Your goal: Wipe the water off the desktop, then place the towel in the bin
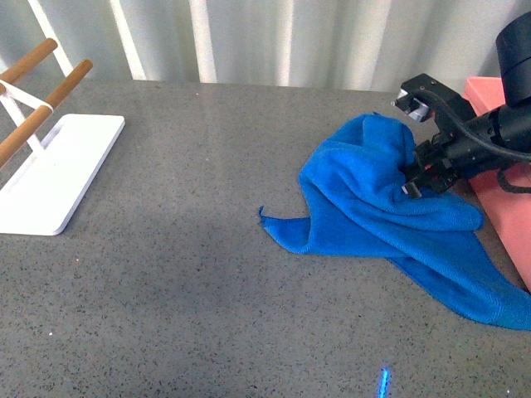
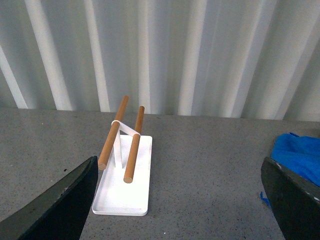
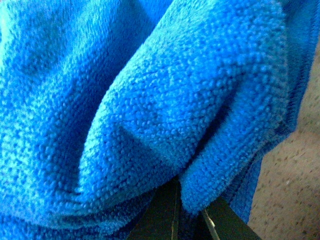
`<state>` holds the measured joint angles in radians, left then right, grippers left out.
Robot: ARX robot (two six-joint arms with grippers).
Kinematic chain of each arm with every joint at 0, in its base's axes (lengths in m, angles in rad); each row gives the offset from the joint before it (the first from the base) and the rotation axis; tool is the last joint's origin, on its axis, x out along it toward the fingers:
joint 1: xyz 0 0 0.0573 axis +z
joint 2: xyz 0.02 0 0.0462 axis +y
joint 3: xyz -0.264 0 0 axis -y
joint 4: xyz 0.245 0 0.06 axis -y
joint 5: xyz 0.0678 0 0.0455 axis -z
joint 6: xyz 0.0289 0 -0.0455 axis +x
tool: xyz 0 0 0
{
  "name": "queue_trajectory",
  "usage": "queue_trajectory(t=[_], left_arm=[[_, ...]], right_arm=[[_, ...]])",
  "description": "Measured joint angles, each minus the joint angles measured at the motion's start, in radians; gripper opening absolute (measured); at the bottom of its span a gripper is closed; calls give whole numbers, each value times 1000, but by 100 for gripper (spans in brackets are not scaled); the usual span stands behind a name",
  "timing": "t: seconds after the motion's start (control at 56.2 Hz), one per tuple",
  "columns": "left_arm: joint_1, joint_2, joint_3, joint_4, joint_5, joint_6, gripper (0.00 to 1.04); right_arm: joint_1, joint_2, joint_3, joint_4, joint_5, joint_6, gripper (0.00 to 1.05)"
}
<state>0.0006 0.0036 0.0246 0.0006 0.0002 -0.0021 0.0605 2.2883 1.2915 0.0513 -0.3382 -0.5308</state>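
Note:
The bright blue towel [image 1: 390, 203] lies crumpled on the speckled dark grey desktop [image 1: 182, 274], on its right half. My right gripper [image 1: 412, 178] is shut on a fold of the towel near its far right side. In the right wrist view the towel [image 3: 150, 100] fills nearly the whole picture, pinched between the dark fingers [image 3: 162, 215]. The salmon-pink bin [image 1: 506, 195] stands at the right edge, just behind the right arm. My left gripper [image 2: 180, 200] is open over bare desktop [image 2: 200, 175], and the towel's edge [image 2: 300, 155] shows beside one finger. No water is visible on the desktop.
A white tray [image 1: 58, 170] with two wooden rods [image 1: 46, 99] stands at the far left; the left wrist view shows the tray [image 2: 125, 185] too. A white corrugated wall [image 1: 265, 37] runs along the back of the desktop.

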Motion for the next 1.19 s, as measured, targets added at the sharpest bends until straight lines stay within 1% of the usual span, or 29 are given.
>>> queue_trajectory(t=[0.089, 0.231, 0.374, 0.569, 0.783, 0.872, 1.014, 1.192], left_arm=[[0, 0, 0, 0, 0, 0, 98], [0, 0, 0, 0, 0, 0, 98], [0, 0, 0, 0, 0, 0, 98], [0, 0, 0, 0, 0, 0, 98], [0, 0, 0, 0, 0, 0, 98], [0, 0, 0, 0, 0, 0, 98], [0, 0, 0, 0, 0, 0, 98], [0, 0, 0, 0, 0, 0, 98]], right_arm=[[14, -9, 15, 35, 29, 0, 3], [26, -57, 68, 35, 12, 38, 3], [15, -186, 180, -13, -6, 106, 3], [-21, -372, 212, -84, -40, 100, 3], [-121, -531, 290, -154, -101, 97, 3], [-196, -590, 367, -188, -138, 99, 3], [-294, -621, 461, -226, -158, 102, 3], [-384, -630, 467, -253, -185, 101, 3]])
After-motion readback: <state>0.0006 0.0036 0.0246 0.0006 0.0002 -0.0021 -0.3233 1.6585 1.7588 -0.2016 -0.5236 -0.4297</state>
